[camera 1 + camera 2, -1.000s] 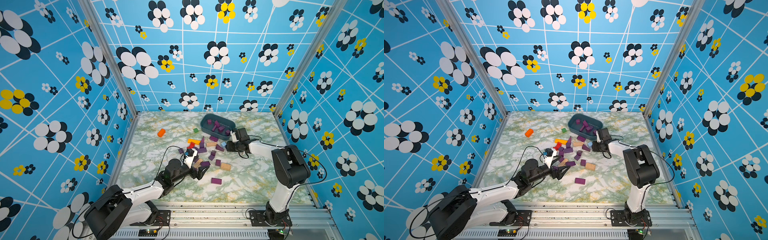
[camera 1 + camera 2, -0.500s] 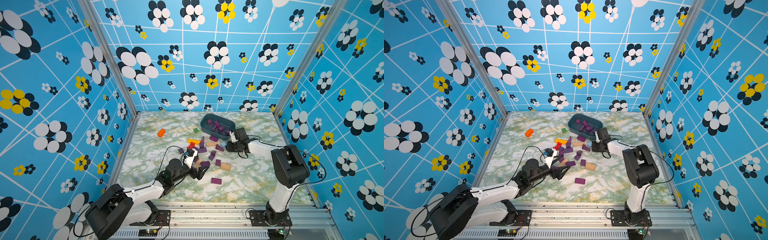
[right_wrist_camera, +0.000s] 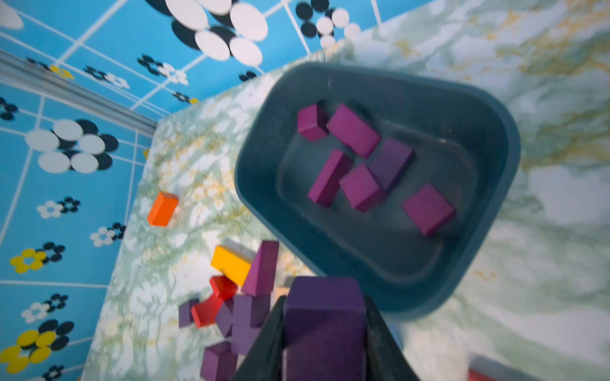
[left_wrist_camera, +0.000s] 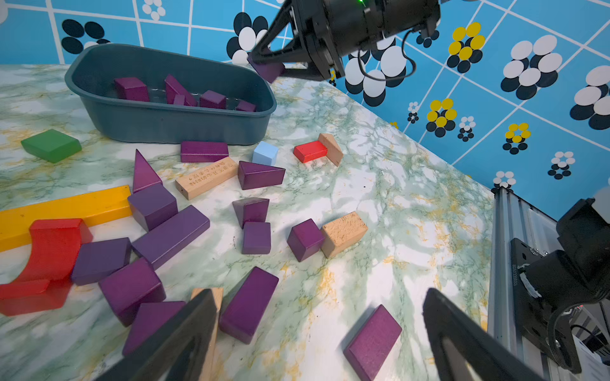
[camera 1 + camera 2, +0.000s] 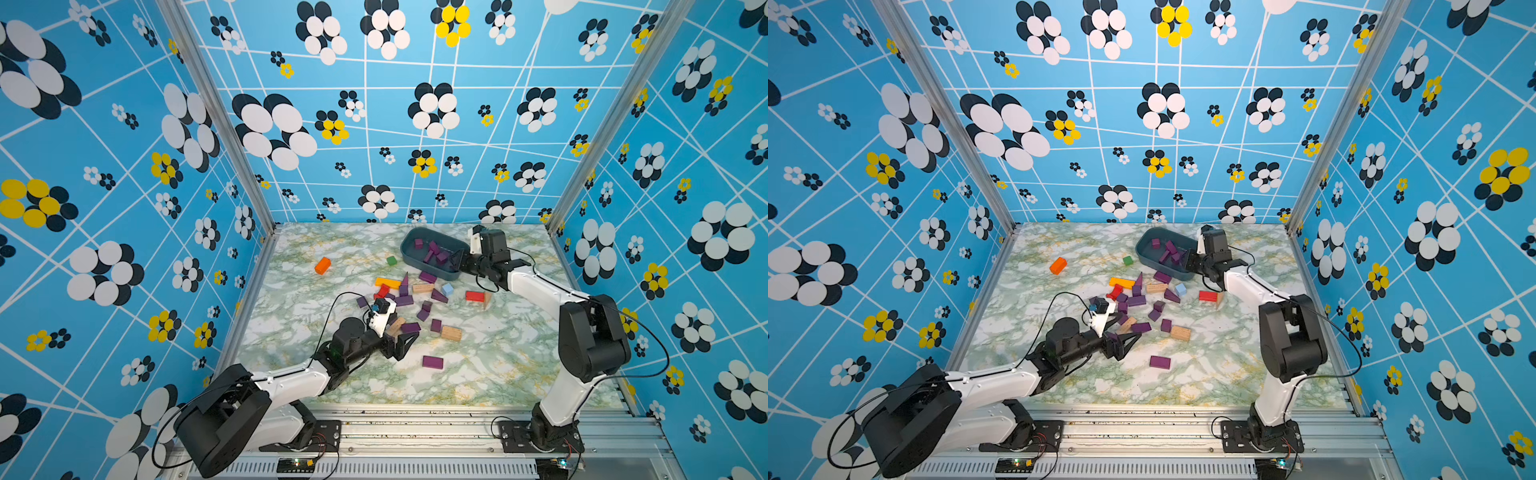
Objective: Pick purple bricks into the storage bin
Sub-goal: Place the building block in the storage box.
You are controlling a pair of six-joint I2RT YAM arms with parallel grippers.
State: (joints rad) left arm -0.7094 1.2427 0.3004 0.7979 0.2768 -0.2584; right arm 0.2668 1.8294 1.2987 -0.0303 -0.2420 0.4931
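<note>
The storage bin [image 5: 409,245] [image 5: 1144,245] stands at the back of the table with several purple bricks [image 3: 353,130] inside. My right gripper [image 5: 455,259] [image 3: 325,303] hangs above the bin's near right corner, shut on a purple brick [image 3: 325,313] [image 4: 267,71]. Many purple bricks [image 5: 405,299] lie loose mid-table among other colours. Low over the near part of that cluster, my left gripper [image 5: 405,345] [image 4: 318,297] stands open and empty. A long purple brick [image 4: 249,303] lies by one of its fingers and a flat purple brick [image 4: 373,339] [image 5: 432,362] between them.
An orange block [image 5: 322,265] and a green block [image 5: 391,260] lie left of the bin. A yellow bar [image 5: 387,283], red blocks [image 5: 474,296], tan blocks [image 5: 451,333] and a light-blue cube [image 5: 447,289] mix with the purple ones. Patterned walls enclose three sides.
My right gripper has shut on a purple brick and lifted it from the table toward the bin's near corner. The left arm has not moved.
</note>
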